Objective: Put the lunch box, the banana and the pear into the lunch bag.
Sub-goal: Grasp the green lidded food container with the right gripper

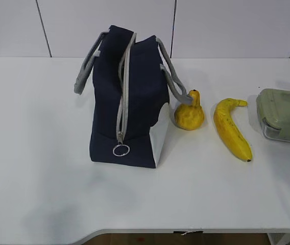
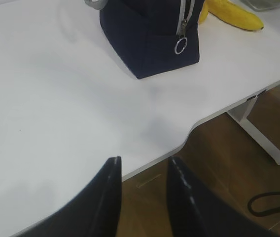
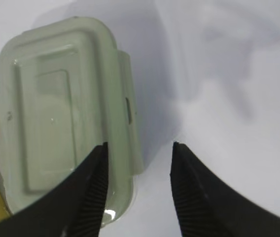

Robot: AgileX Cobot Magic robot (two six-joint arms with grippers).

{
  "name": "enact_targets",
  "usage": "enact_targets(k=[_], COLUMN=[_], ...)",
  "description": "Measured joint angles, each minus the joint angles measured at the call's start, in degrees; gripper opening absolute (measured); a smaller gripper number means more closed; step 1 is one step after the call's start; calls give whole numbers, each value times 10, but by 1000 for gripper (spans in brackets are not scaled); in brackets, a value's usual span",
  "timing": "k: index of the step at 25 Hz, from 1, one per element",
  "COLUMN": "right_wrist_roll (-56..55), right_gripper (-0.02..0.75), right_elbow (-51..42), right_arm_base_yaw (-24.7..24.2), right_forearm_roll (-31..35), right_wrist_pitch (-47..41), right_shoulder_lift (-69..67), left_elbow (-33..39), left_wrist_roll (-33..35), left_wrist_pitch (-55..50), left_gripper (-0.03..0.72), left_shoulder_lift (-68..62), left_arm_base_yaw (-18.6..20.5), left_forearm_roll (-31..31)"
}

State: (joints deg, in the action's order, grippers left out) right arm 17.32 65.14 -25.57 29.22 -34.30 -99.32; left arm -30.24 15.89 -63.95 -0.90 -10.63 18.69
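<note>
The navy lunch bag [image 1: 135, 97] stands upright on the white table, its grey zipper open with the ring pull [image 1: 121, 150] low on the near end. It also shows in the left wrist view [image 2: 150, 39]. The pear [image 1: 189, 113] sits just right of the bag. The banana [image 1: 231, 129] lies right of the pear. The lunch box [image 1: 284, 114] with its sage-green lid sits at the far right. My right gripper [image 3: 139, 148] is open above the lunch box [image 3: 61, 108], one finger over the lid, one over bare table. My left gripper [image 2: 142, 165] is open over the table's front edge, empty.
The table's front edge [image 2: 214, 116] curves inward near the left gripper, with wooden floor and a table leg [image 2: 258, 138] below. A white wall stands behind the table. Neither arm shows in the exterior view.
</note>
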Motion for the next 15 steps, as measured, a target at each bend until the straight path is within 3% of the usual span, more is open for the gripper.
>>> enact_targets(k=[4,15], right_wrist_roll=[99,279], right_gripper=[343,358], right_elbow=[2,65], right_arm_base_yaw=[-27,-40], right_forearm_roll=[73,155], right_wrist_pitch=[-21,-107], right_shoulder_lift=[-13,-68], left_elbow=[0,0], left_wrist_roll=[0,0], left_wrist_pitch=[0,0], left_gripper=[241,241], left_shoulder_lift=[0,0], left_arm_base_yaw=[0,0], left_forearm_roll=[0,0])
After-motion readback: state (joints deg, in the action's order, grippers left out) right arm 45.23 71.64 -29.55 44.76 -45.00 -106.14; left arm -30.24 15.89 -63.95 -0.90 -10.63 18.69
